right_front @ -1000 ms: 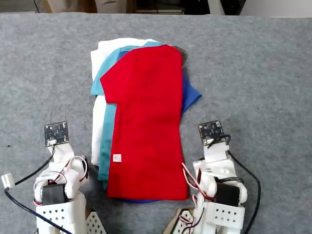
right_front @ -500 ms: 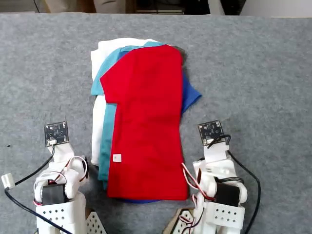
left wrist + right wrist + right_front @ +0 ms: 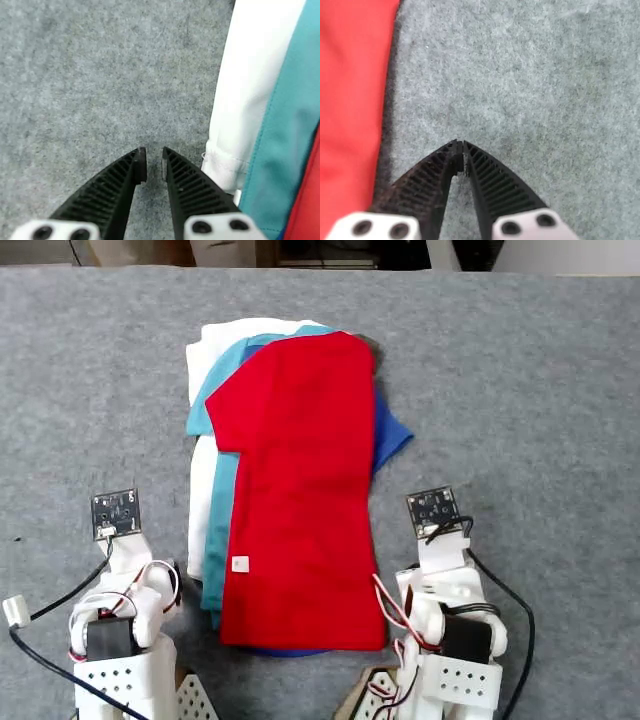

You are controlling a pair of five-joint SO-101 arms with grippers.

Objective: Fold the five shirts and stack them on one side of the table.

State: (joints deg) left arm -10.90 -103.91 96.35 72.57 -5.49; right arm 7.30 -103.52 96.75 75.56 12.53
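Idling beside the shirts (image 3: 300, 490), both arms are holding their poses (nothing is shifting). The shirts are lying unfolded mid-tabletop (image 3: 520, 370); the left claw (image 3: 153, 164) is gaping slightly, the right claw (image 3: 459, 150) clenched, both empty, so folding is still waiting.

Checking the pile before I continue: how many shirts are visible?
4. Red shirt on top; teal shirt edging out from under it on the left; white shirt beyond that; blue shirt peeking out on the right. A fifth may be hidden underneath.
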